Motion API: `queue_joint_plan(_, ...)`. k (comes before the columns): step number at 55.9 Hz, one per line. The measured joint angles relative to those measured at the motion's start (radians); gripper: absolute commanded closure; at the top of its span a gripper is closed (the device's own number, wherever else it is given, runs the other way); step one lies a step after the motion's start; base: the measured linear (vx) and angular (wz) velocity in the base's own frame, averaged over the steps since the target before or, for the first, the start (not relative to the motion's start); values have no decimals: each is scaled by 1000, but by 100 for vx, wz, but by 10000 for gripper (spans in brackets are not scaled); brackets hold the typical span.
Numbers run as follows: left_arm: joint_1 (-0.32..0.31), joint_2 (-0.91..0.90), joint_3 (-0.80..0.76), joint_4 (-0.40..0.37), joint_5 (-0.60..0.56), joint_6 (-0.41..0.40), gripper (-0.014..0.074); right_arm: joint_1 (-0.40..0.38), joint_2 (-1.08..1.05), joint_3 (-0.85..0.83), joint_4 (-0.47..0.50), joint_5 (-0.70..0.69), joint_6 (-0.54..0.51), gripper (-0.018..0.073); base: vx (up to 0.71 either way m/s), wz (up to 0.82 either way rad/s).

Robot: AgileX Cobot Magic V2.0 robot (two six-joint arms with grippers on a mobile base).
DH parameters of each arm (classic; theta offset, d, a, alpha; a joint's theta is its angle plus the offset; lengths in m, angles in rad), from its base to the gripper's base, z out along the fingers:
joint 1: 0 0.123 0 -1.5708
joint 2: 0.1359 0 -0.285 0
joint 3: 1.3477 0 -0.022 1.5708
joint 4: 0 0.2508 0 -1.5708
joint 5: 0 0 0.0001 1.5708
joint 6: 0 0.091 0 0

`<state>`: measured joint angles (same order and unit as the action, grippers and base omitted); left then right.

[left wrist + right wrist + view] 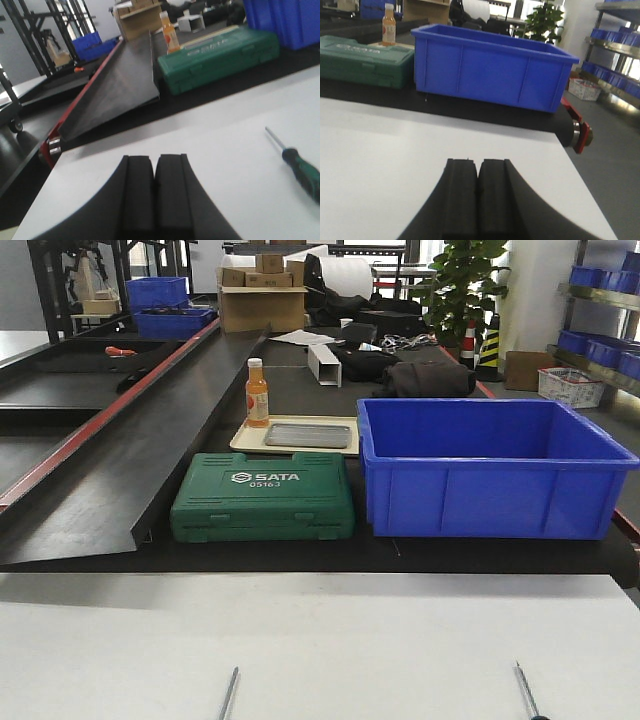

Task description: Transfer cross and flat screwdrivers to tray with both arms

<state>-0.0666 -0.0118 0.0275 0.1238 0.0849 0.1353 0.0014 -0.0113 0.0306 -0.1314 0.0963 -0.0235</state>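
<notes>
A white bench (320,630) stands before a long black work surface in a cluttered workshop. At its near edge lie the left screwdriver (229,695) and, well apart, the right screwdriver (524,692). Beyond sit a green tool case (262,502), a cream tray (300,450) carrying an orange bottle (257,392) and the metal tray (308,435), then a blue bin (490,485). The left claw (155,192) and right claw (479,197) are each pressed together on nothing, above the bench
</notes>
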Motion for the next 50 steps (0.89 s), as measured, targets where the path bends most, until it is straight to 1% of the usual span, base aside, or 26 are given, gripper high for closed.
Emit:
queue_joint_plan(6,0,0,0,-9,-107,-49,602,0,0,0,0,-84,14,567,0,0)
queue_joint_plan(14,0,0,0,-12,-231,-67,602,0,0,0,0,-176,74,567,0,0)
queue_joint_plan(22,0,0,-25,-12,-292,-82,599,0,4,-38,-1,-181,110,567,0,0)
queue_joint_plan(27,0,0,-86,-12,-293,-115,596,0,48,-123,-1,-182,116,567,0,0)
queue_joint_plan(31,0,18,-167,-12,-296,-135,593,0,118,-213,-1,-181,118,566,0,0)
queue_joint_plan(34,0,52,-232,-12,-296,-135,591,0,175,-272,-1,-181,118,565,0,0)
queue_joint_plan(39,0,154,-363,-12,-274,-141,589,0,291,-364,-1,-182,120,561,0,0)
queue_joint_plan(43,0,263,-460,-12,-218,-141,587,0,383,-409,-1,-175,120,558,0,0)
queue_joint_plan(46,0,347,-506,-12,-170,-141,584,0,453,-425,-1,-170,120,551,0,0)
queue_joint_plan(50,0,453,-527,-12,-123,-141,580,0,534,-428,-1,-157,121,534,0,0)
